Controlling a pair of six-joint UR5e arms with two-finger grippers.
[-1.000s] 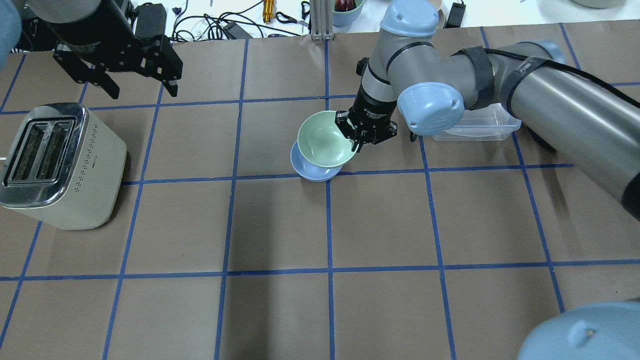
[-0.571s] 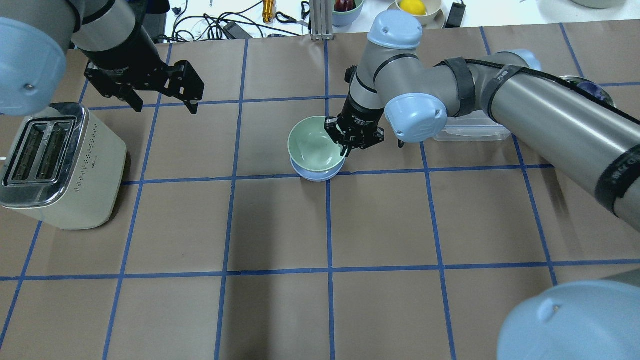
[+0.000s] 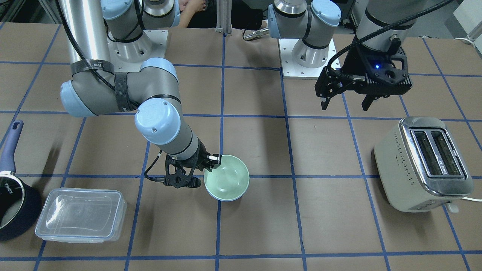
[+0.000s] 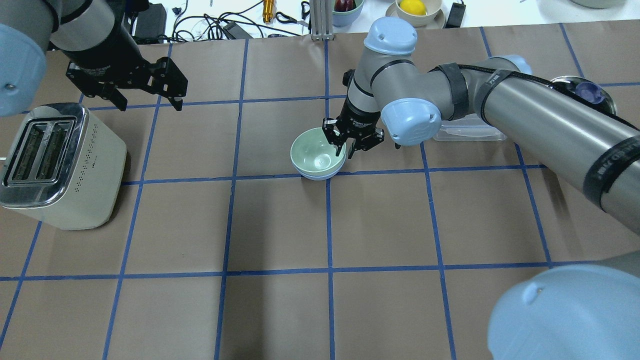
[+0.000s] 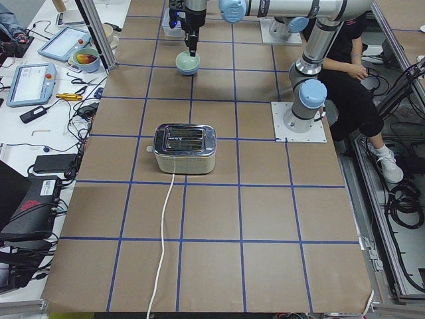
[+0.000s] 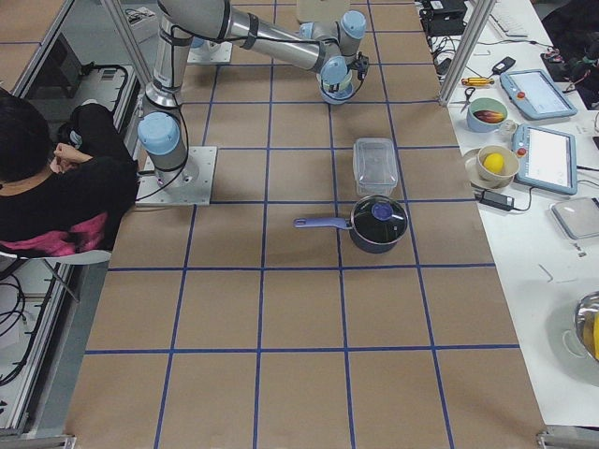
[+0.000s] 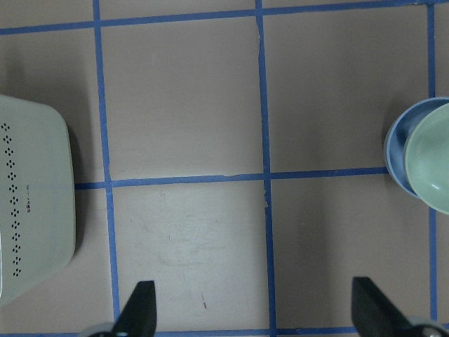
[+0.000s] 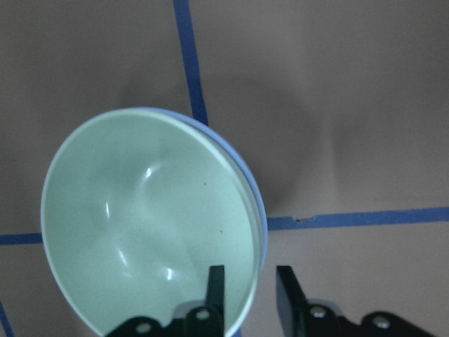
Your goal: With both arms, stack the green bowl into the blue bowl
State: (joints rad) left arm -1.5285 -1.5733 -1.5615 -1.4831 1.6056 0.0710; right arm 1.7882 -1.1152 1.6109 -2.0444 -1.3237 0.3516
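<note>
The green bowl (image 4: 317,152) sits nested upright inside the blue bowl (image 4: 316,176), of which only a thin rim shows; both stand near the table's middle. In the front view the green bowl (image 3: 227,178) hides all but the lower edge of the blue bowl (image 3: 226,198). My right gripper (image 4: 346,150) straddles the green bowl's right rim. In the right wrist view the gripper (image 8: 249,281) has one finger inside the green bowl (image 8: 147,225) and one outside the blue rim (image 8: 258,203), with small gaps on both sides. My left gripper (image 4: 145,97) is open and empty, raised at the back left.
A cream toaster (image 4: 55,165) stands at the left edge. A clear lidded container (image 3: 81,218) and a dark navy saucepan (image 3: 15,199) lie on the right arm's side. The left wrist view shows the toaster's side (image 7: 31,203) and both bowls (image 7: 431,161).
The right gripper lowered the tilted green bowl into the blue bowl; it now sits level inside it, and the fingers have parted from the rim. The left gripper barely moved at the back left.
</note>
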